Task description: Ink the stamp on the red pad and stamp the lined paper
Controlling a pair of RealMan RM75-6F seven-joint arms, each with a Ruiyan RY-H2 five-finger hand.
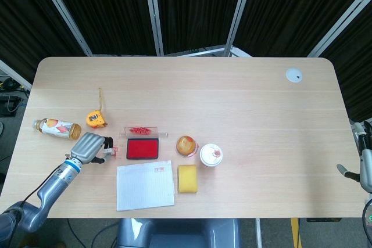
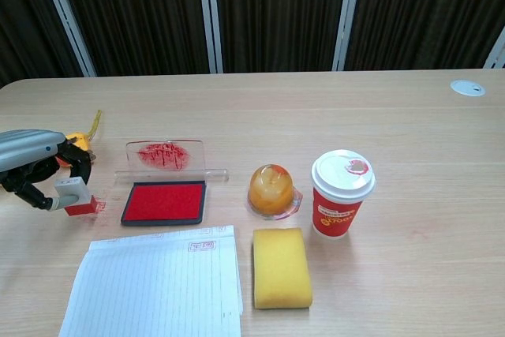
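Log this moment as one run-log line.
left hand: holds red-based block stamp on table, left of open red ink pad | lined paper: one red mark | right hand: idle at edge
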